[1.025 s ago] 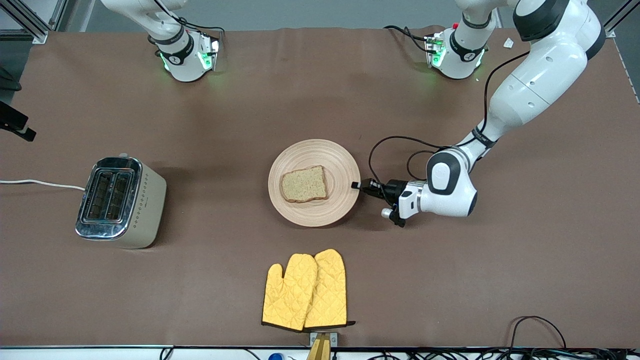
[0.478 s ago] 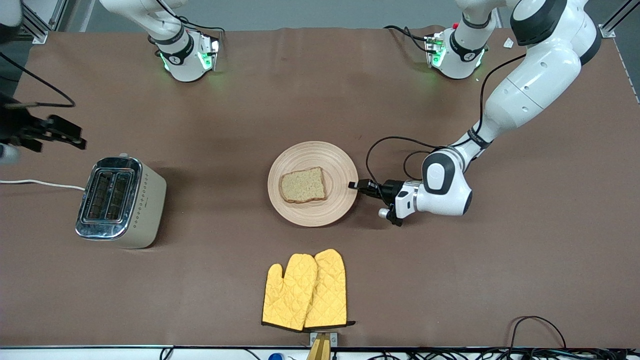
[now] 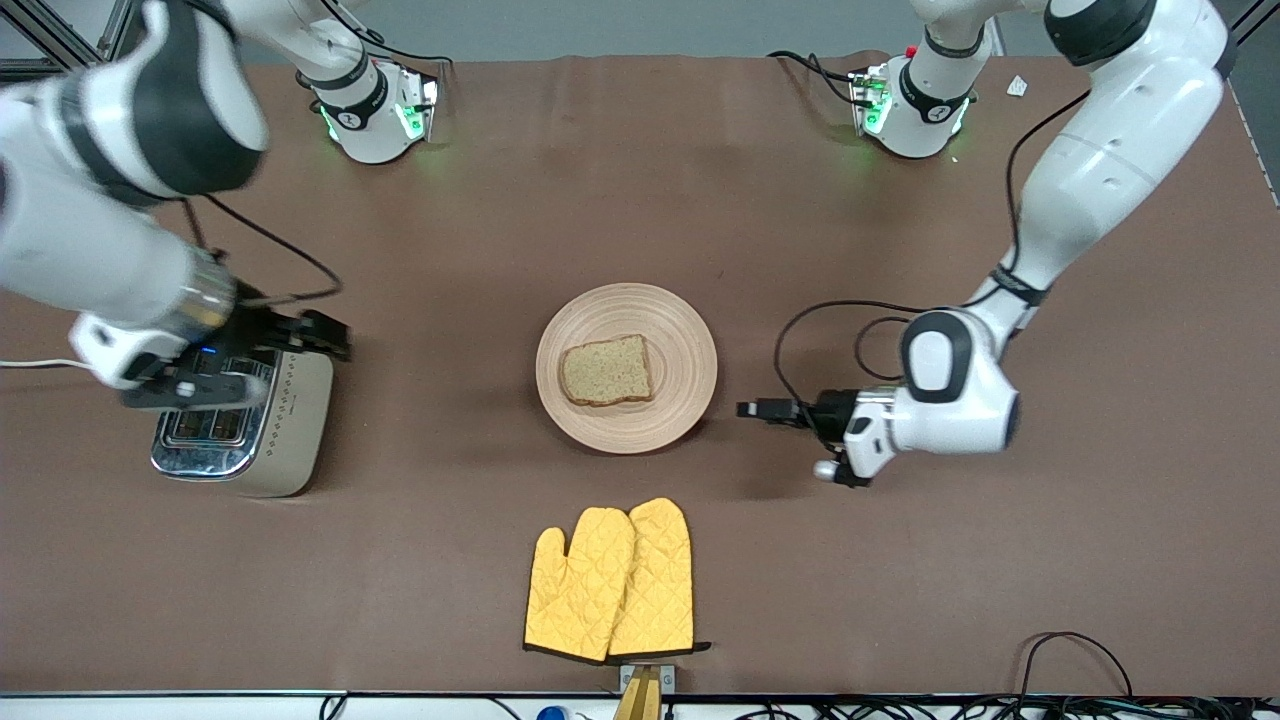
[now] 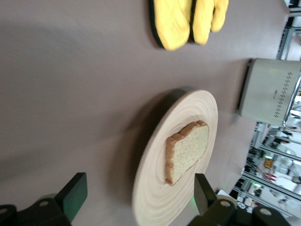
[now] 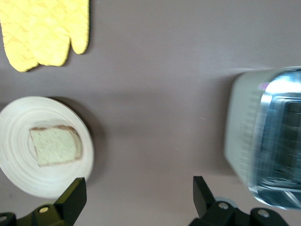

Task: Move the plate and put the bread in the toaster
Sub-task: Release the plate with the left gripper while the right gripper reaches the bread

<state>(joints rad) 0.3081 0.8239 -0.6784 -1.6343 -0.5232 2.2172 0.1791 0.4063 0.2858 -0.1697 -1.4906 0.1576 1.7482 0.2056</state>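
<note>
The wooden plate (image 3: 683, 340) lies mid-table with the slice of bread (image 3: 607, 369) flat on it. My left gripper (image 3: 752, 409) hovers low beside the plate's rim, toward the left arm's end, open and holding nothing. In the left wrist view the plate (image 4: 155, 197) and bread (image 4: 188, 149) show between the spread fingers of the left gripper (image 4: 138, 197). The toaster (image 3: 290, 440) stands toward the right arm's end, partly hidden by the right arm. My right gripper (image 3: 325, 337) is open over the toaster's plate-side edge. The right wrist view shows the toaster (image 5: 268, 141), the plate (image 5: 19, 179), the bread (image 5: 55, 146) and the right gripper (image 5: 138, 195).
A pair of yellow oven mitts (image 3: 612, 582) lies nearer to the front camera than the plate. The toaster's white cord (image 3: 30, 363) runs off the table's edge at the right arm's end. Black cables loop from the left wrist (image 3: 800, 330).
My left gripper has opened, let go of the plate's rim and drawn back toward the left arm's end. The right arm has swung in over the toaster.
</note>
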